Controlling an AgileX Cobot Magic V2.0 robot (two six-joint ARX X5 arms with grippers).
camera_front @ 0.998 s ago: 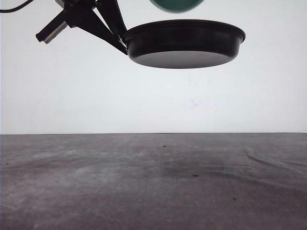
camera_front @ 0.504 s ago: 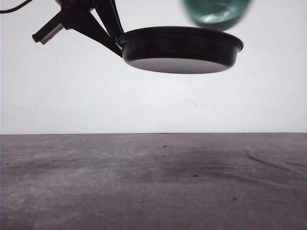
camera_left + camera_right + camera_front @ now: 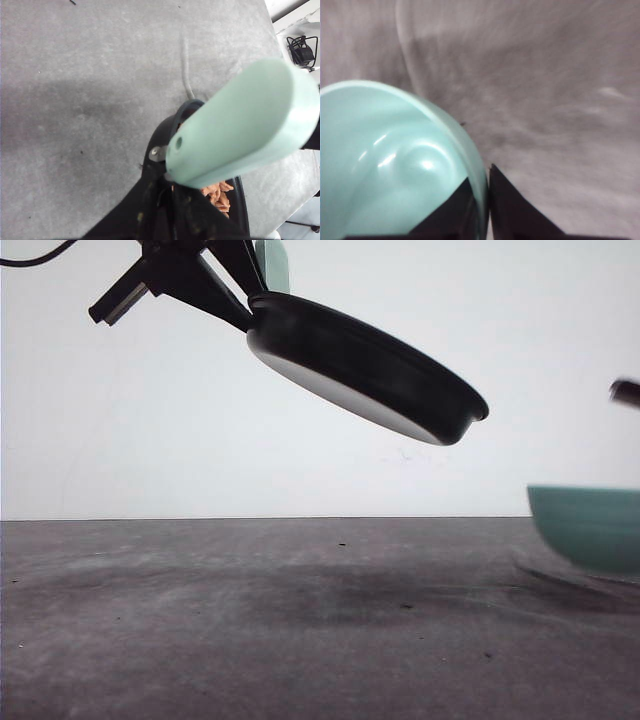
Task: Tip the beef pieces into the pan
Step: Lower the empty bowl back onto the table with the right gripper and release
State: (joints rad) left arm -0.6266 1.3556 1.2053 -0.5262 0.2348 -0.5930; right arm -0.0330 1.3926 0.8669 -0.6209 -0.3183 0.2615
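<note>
Left gripper [image 3: 167, 210] is clamping the pan [image 3: 365, 365] handle, beef pieces [image 3: 218, 192] just beyond it; right gripper [image 3: 487, 200] is pinching the bowl [image 3: 395, 165] rim.

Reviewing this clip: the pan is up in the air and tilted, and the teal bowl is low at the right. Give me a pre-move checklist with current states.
1. Left gripper holds the pan at its mint-green handle: ok.
2. Beef pieces are in the pan: ok, some visible below the handle.
3. Pan level: not ok, it slopes down toward the robot's right in the front view, so the pieces may slide.
4. Right gripper jaws pinch the teal bowl rim: ok.
5. Bowl emptied: ok, no pieces on the visible interior.
6. Bowl resting on the table: cannot tell.
</note>
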